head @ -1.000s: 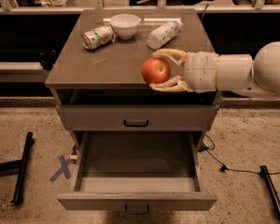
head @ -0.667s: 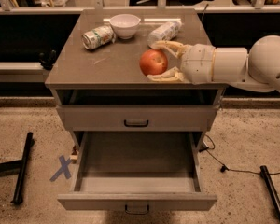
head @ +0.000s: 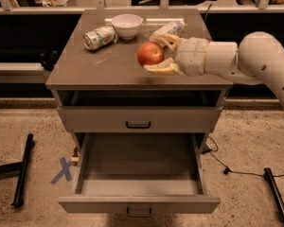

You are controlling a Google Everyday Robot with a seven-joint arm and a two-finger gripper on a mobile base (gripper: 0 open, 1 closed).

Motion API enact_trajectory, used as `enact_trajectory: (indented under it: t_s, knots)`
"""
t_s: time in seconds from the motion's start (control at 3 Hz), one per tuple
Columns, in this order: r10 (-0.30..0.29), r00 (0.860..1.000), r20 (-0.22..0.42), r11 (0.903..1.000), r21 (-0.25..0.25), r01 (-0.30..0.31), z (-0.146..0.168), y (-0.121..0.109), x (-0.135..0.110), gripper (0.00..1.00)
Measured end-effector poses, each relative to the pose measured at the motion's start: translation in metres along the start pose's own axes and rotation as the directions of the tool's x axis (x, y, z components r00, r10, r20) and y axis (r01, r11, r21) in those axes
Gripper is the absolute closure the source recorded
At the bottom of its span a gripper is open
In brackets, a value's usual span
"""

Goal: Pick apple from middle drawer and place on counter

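Note:
The red-orange apple (head: 150, 54) is held between the pale fingers of my gripper (head: 160, 55), which reaches in from the right on a white arm. The apple sits over the middle of the counter (head: 109, 65), in front of the white bowl; I cannot tell whether it touches the surface. The middle drawer (head: 139, 174) is pulled fully open below and its inside is bare. The drawer front above it (head: 138, 119) is closed.
On the counter's back part are a white bowl (head: 127, 25), a tipped can (head: 99, 37) to its left and a lying plastic bottle (head: 166, 30) right behind the gripper. A blue X (head: 62, 170) marks the floor at left. Black stand legs (head: 22, 169) and a cable (head: 236, 171) lie on the floor.
The gripper has carried the apple back and to the left, from the counter's front right edge to over its middle.

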State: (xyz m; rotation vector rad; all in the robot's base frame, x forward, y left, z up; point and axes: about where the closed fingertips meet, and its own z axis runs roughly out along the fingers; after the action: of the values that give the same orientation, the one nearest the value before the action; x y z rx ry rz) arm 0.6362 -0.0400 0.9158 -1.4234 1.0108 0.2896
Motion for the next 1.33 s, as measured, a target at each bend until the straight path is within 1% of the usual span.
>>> enact_trajectory:
  t_s: [0.33,1.0,1.33]
  knots:
    - [0.035,0.999,-0.008,0.9994,-0.004,-0.035,0.017,-0.009,0.012,1.00]
    - [0.085,0.996,-0.039,0.9953,-0.042,-0.087,0.054,-0.017,0.027,1.00]
    - [0.117,0.992,-0.054,0.9901,-0.071,-0.121,0.072,-0.017,0.033,0.82]
